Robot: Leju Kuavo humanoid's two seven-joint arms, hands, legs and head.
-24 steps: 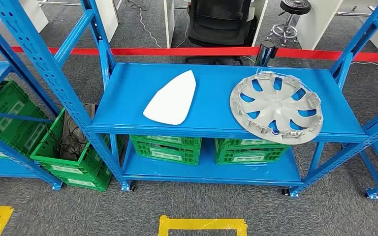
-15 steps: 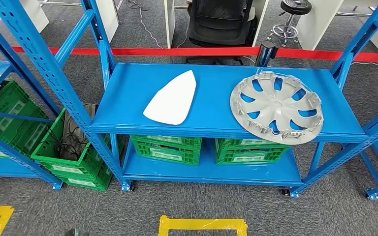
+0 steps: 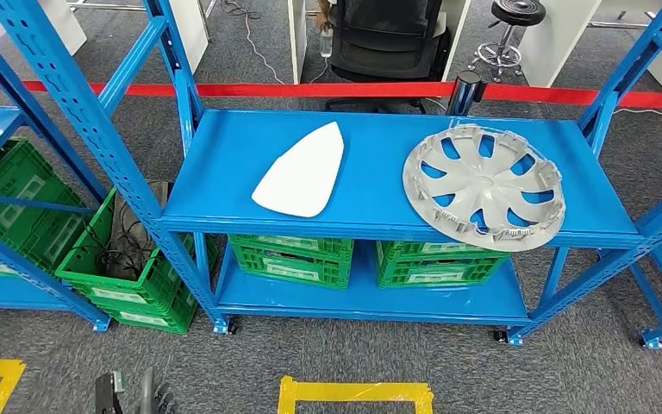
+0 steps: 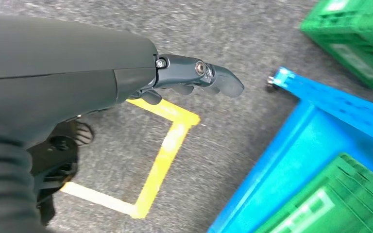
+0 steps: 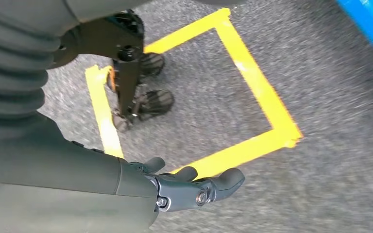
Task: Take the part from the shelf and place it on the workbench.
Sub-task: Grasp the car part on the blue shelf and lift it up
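Two parts lie on the top board of the blue shelf (image 3: 224,164). One is a flat white part (image 3: 302,172), shaped like a teardrop, with its point toward the back. The other is a round silver wheel cover (image 3: 483,185), to the right of the white part and well apart from it; its front edge reaches the front edge of the board. Which of the two is the part for the task, I cannot tell. Both lie untouched on the shelf.

On the lower board of this shelf stand two stacks of green crates (image 3: 291,259), side by side. What is in them is hidden by the top board. A third stack, of two green crates (image 3: 134,267), stands on the floor at the left of the shelf, and dark cables lie in the top one. One more green crate (image 3: 9,198) sits in the neighbouring blue rack at the far left; its inside is not clear.

The left hand (image 4: 194,77) hangs over the grey carpet, close to a yellow tape square (image 4: 160,155); its fingers are loosely extended and hold nothing. The right hand (image 5: 194,187) hangs also over the carpet, close to the same yellow tape square (image 5: 257,87), fingers lightly bent and apart, holding nothing.

Behind the shelf runs one red barrier tape (image 3: 310,89), and behind it stand one black office chair (image 3: 384,39) and one black stool (image 3: 508,30).
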